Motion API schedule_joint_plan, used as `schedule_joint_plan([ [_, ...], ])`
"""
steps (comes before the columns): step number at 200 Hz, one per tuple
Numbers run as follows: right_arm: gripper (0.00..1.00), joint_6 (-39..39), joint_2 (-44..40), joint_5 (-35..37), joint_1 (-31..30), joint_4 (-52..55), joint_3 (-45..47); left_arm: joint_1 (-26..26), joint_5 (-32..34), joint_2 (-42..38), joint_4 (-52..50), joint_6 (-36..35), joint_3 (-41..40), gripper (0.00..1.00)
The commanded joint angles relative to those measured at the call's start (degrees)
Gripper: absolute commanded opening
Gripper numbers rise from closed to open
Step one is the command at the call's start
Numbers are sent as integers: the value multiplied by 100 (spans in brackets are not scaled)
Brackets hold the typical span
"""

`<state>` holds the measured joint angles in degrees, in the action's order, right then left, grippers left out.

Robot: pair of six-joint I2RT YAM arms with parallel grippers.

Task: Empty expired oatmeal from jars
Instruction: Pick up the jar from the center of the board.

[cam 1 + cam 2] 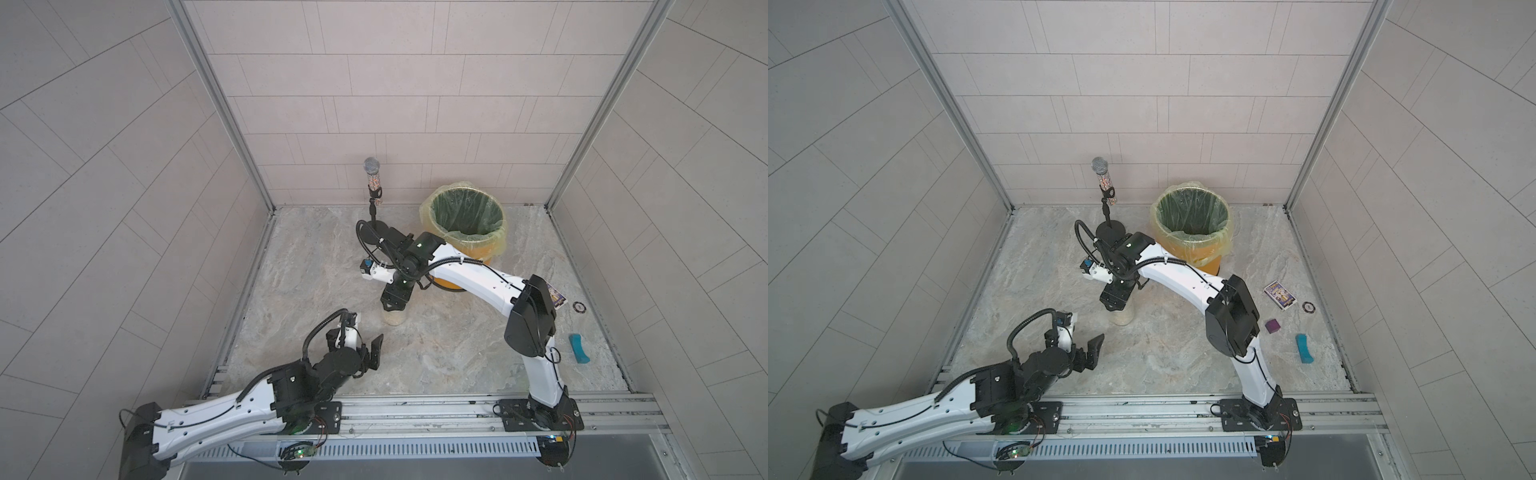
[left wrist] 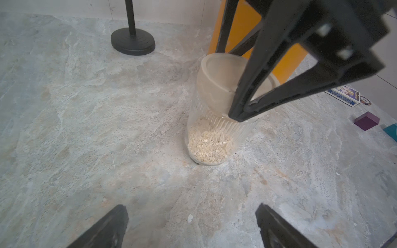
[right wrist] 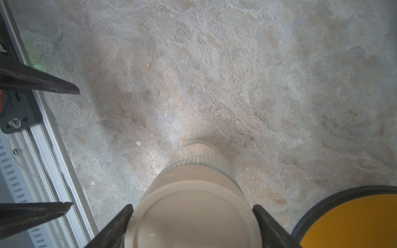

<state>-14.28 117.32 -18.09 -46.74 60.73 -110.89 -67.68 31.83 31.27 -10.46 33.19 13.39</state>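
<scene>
Front left: left gripper (image 1: 368, 353), jaws wide, near jar (image 2: 212, 128) but apart. Jar upright on table (image 1: 436, 353), oatmeal (image 2: 208, 143) at its bottom. right gripper (image 3: 192, 209) above, clamped on jar at cream lid (image 3: 193, 227). Orange bin (image 1: 1210, 264) just beyond.

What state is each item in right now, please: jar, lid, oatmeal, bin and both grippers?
jar: upright, closed.
lid: seated on the jar, gripped from both sides.
oatmeal: small heap at the jar's bottom.
bin: upright, bag-lined, open top.
right gripper: shut on the lid.
left gripper: open, empty.
</scene>
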Motion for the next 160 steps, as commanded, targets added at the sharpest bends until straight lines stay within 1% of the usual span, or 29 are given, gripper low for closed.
schedule_joint_plan([
  [1,23,94,41,-81,94,459,-120,-19,-85,349,1220,-464,-170,100],
  [6,21,101,64,-111,111,495,-151,-22,-96,472,1441,-523,-198,100],
  [39,19,144,142,-245,208,616,-219,4,-249,1279,2947,-862,-388,100],
  [55,19,182,134,-305,252,624,-231,25,-309,1981,3251,-986,-249,100],
  [67,20,204,136,-307,277,624,-249,21,-224,2439,3508,-1008,-138,100],
  [90,20,207,151,-305,297,650,-261,54,-215,3272,4744,-1170,-232,100],
  [115,21,237,173,-383,341,686,-267,286,-238,4059,5568,-1185,-207,100],
  [138,21,260,189,-455,381,725,-284,508,-412,4763,6888,-1219,-310,100],
  [160,21,318,213,-565,435,730,-300,647,-554,5255,7338,-1332,-182,100],
])
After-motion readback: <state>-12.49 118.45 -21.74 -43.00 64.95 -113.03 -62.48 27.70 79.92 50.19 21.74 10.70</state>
